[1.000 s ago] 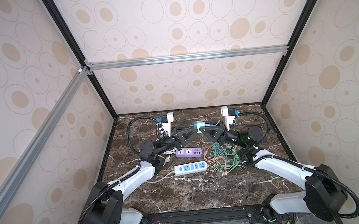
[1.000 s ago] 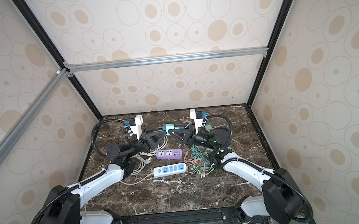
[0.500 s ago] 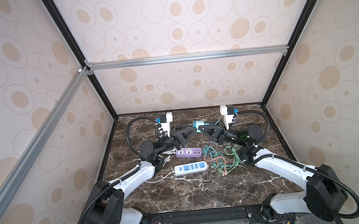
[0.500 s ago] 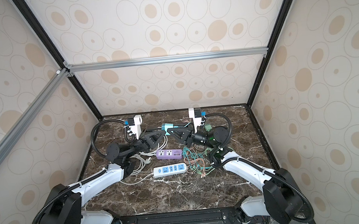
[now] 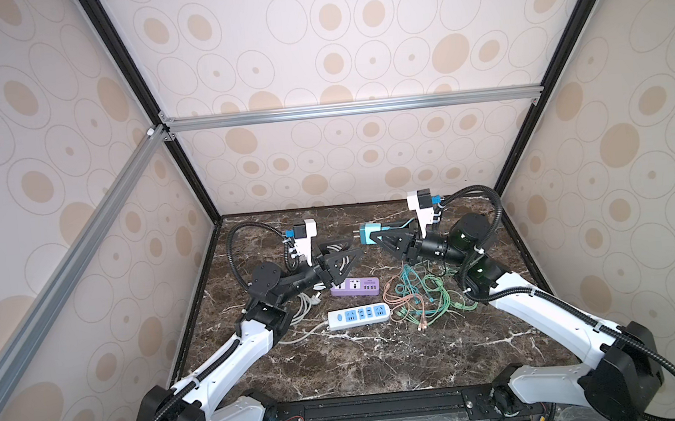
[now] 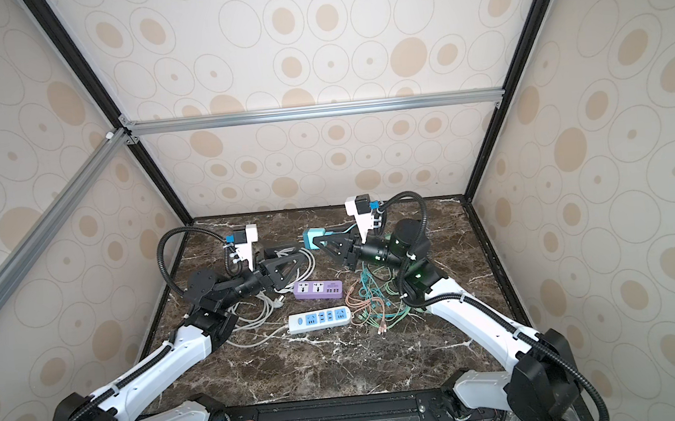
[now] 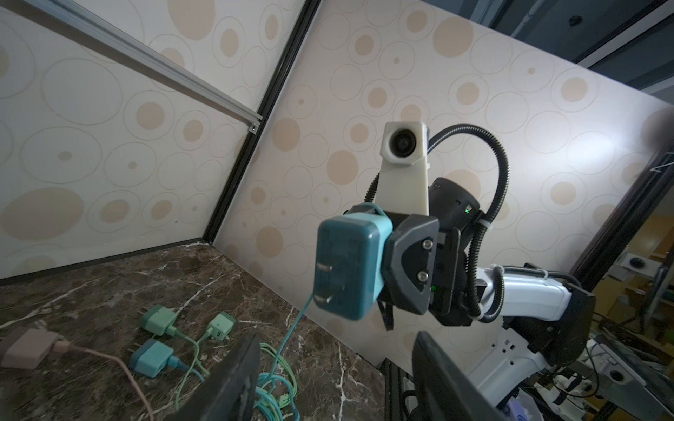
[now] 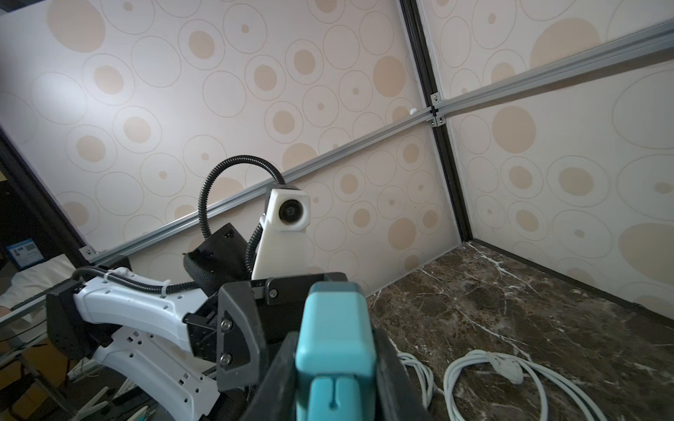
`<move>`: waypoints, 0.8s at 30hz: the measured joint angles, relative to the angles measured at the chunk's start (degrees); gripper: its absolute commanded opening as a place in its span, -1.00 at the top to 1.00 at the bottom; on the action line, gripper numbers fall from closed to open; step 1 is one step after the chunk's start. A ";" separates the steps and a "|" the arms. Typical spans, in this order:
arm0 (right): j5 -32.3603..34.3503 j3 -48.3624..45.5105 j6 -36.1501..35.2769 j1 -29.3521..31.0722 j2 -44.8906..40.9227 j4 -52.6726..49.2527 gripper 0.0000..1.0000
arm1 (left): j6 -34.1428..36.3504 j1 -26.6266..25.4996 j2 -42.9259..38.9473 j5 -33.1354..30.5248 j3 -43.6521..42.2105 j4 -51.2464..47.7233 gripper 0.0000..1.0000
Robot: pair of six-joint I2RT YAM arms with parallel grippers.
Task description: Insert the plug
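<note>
The plug (image 5: pixel 368 234) (image 6: pixel 312 238) is a teal two-pin adapter with a teal cable hanging from it. It is held in the air above the back of the table. My right gripper (image 5: pixel 376 238) (image 6: pixel 323 244) (image 8: pixel 335 364) is shut on it, one finger on each side, and its pins (image 7: pixel 324 282) face my left arm. My left gripper (image 5: pixel 353 246) (image 6: pixel 301 250) (image 7: pixel 337 339) stands open and empty, a short way left of the plug and lower. A purple power strip (image 5: pixel 355 287) (image 6: pixel 318 289) lies just in front of the left gripper. A white strip with blue sockets (image 5: pixel 359 316) (image 6: pixel 320 319) lies nearer the front.
A tangle of green, teal and pink cables (image 5: pixel 422 295) (image 6: pixel 377 299) lies right of the strips, under the right arm. Coiled white cord (image 5: pixel 306 301) (image 8: pixel 492 368) lies beneath the left arm. Green adapters (image 7: pixel 158 320), a second teal one (image 7: pixel 151 359) and a pinkish one (image 7: pixel 27 348) rest on the marble.
The left gripper has opened, let go of the plug and drawn back to the left. The right gripper closed on the plug and now holds it alone.
</note>
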 measured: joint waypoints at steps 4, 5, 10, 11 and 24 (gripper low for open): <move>-0.81 7.10 -4.98 -2.38 2.36 -8.02 0.82 | 4.85 0.59 -3.39 -3.26 -1.86 -9.14 -0.38; -1.16 9.44 -6.29 -2.99 3.54 -10.05 0.82 | 5.90 0.68 -4.00 -4.59 -2.23 -11.69 -0.38; -1.97 21.31 -13.00 -4.52 12.04 -19.54 0.82 | 9.94 0.96 -4.94 -13.64 -2.73 -24.20 -0.37; -1.95 23.76 -14.43 -4.68 14.16 -21.66 0.82 | 10.47 1.03 -4.85 -15.45 -2.80 -26.49 -0.37; 0.90 55.32 -28.55 -4.98 43.82 -42.42 0.86 | 12.44 1.55 -3.85 -29.92 -7.63 -38.18 -0.27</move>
